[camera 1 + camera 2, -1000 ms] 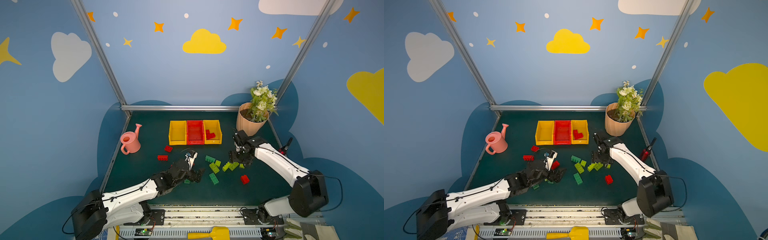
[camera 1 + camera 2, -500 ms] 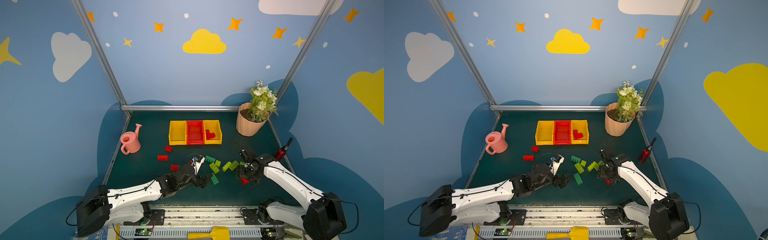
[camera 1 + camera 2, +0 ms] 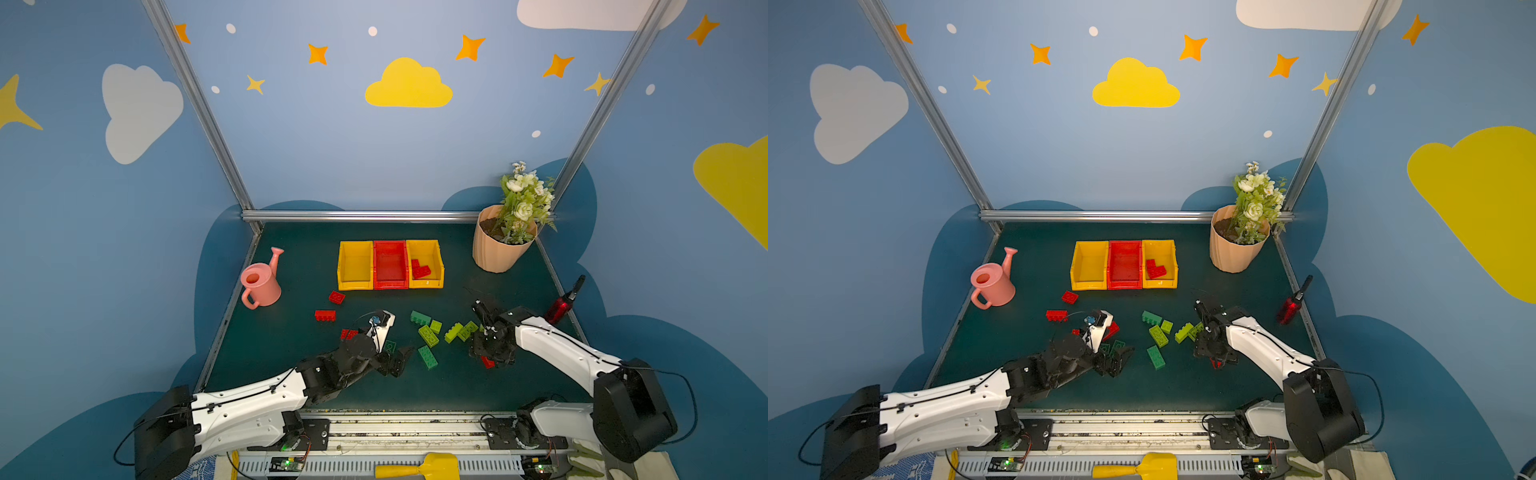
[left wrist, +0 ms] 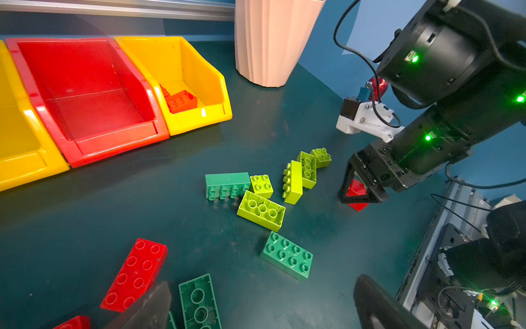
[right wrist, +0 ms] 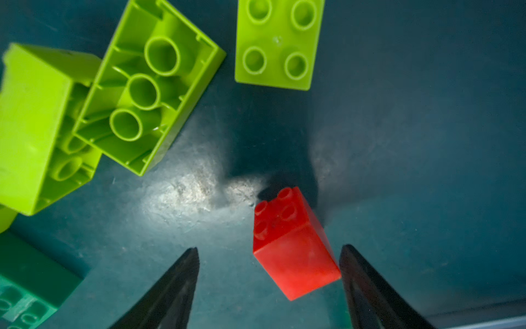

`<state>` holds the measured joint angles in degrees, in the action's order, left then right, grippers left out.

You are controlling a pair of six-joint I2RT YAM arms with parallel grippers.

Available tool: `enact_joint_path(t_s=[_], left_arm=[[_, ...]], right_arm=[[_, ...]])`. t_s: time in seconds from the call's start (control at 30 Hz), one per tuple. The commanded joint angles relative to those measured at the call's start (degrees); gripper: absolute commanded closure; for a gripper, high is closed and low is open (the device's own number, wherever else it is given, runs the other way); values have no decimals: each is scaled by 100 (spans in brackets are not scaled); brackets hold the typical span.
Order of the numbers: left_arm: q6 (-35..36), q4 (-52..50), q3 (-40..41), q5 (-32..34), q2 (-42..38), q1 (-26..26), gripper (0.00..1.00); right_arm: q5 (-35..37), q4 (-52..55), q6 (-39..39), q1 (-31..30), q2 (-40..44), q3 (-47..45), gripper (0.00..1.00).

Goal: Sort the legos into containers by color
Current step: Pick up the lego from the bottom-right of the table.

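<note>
Right pincer [image 5: 270,247] half-open around small red brick [image 5: 293,250], perhaps touching its side.

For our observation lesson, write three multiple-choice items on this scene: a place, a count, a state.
1. Which container holds red bricks?
A. the yellow bin beside the flower pot
B. the red bin
C. the pink watering can

2. How many of the bins are yellow?
A. one
B. three
C. two

3. The right gripper is:
A. shut on a lime brick
B. open around a small red brick
C. shut and empty

Key: A, they lie inside it; C, a second yellow bin ends the row; B, its jaws stand apart either side of the brick.
</note>
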<state>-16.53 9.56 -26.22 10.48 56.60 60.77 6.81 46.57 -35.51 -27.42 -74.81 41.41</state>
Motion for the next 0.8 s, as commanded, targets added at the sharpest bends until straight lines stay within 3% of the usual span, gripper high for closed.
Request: enact_joint_path(t_s=[0.0, 0.27, 0.5, 0.77], left_arm=[[-8, -51, 64, 165, -82, 12, 0], [11, -16, 55, 248, -16, 10, 0], [33, -99, 44, 320, -39, 13, 0], [56, -375, 72, 500, -311, 1, 0]], right_arm=[[-181, -104, 19, -16, -43, -101, 32], [-264, -61, 1, -111, 76, -115, 50], [-153, -136, -35, -123, -373, -15, 68], [-254, 49, -20, -268, -379, 460, 71]])
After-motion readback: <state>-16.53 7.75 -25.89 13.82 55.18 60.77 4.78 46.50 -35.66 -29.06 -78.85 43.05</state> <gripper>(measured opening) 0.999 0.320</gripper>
